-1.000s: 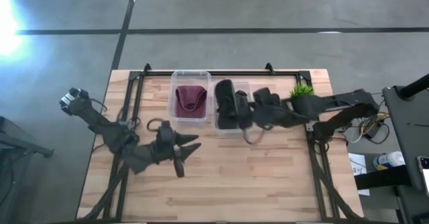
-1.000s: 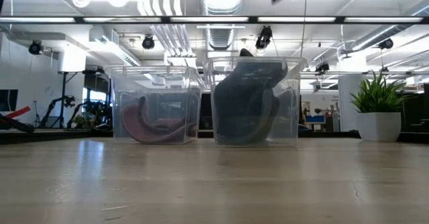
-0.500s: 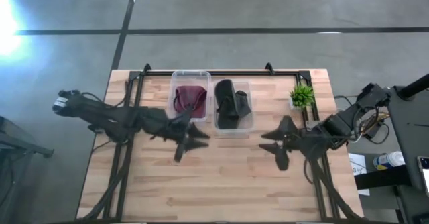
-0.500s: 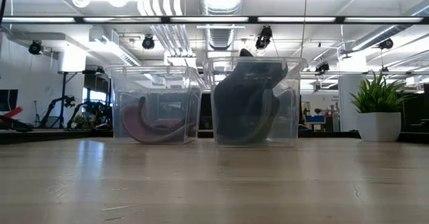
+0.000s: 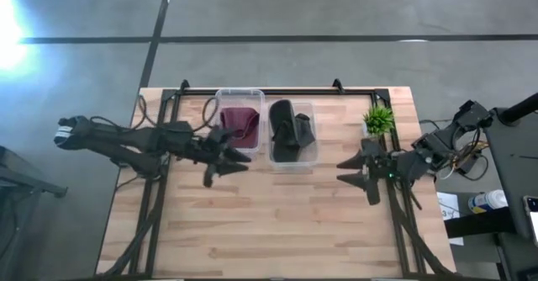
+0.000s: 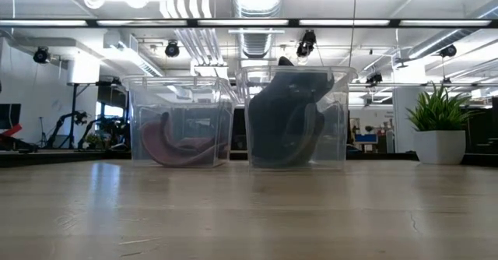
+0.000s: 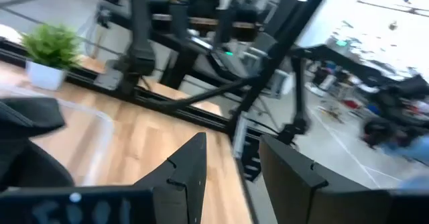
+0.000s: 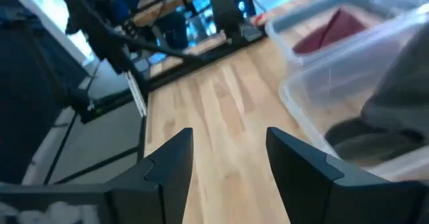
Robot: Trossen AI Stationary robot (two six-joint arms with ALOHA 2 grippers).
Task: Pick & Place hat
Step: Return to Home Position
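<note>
Left claw (image 5: 229, 168) and right claw (image 5: 356, 182) hang spread apart over wooden table (image 5: 277, 222) on concrete floor (image 5: 294, 12).

We see a pale wooden table (image 5: 277, 222) with fine straight grain, edged by a black frame (image 5: 261, 87). The left bin (image 5: 239, 93) is clear plastic and the cap (image 5: 238, 123) in it is dark red. The right bin (image 5: 294, 165) is clear too, and the caps (image 5: 286, 134) in it are black. The plant (image 5: 378, 116) is bright green, its pot (image 6: 440, 146) white. We find the left gripper (image 7: 231, 158) and right gripper (image 8: 229, 147) black. The floor (image 5: 336, 12) is grey, crossed by dark lines.
</note>
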